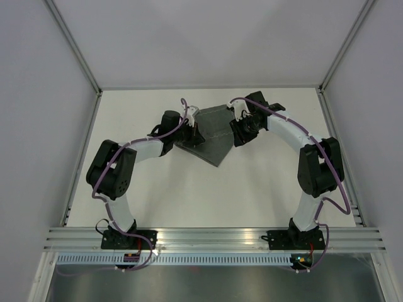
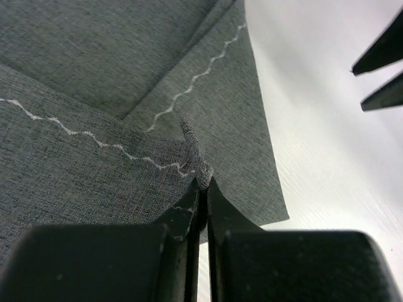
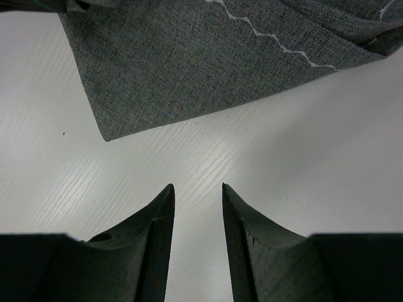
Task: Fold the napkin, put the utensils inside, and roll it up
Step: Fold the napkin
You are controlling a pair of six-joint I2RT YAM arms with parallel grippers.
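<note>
Top external view: the napkin (image 1: 211,135) lies folded over on the white table (image 1: 252,189), at the far middle, between the two arms.
Left wrist view: the left gripper (image 2: 203,185) is squeezed tight on a little raised pinch of the napkin, right by the wavy pale stitch line (image 2: 82,132) (more than one layer of cloth shows here).
Right wrist view: the right gripper (image 3: 197,187) is partly open with nothing in it. It hangs over bare table, near a corner of the napkin but not touching it.
</note>
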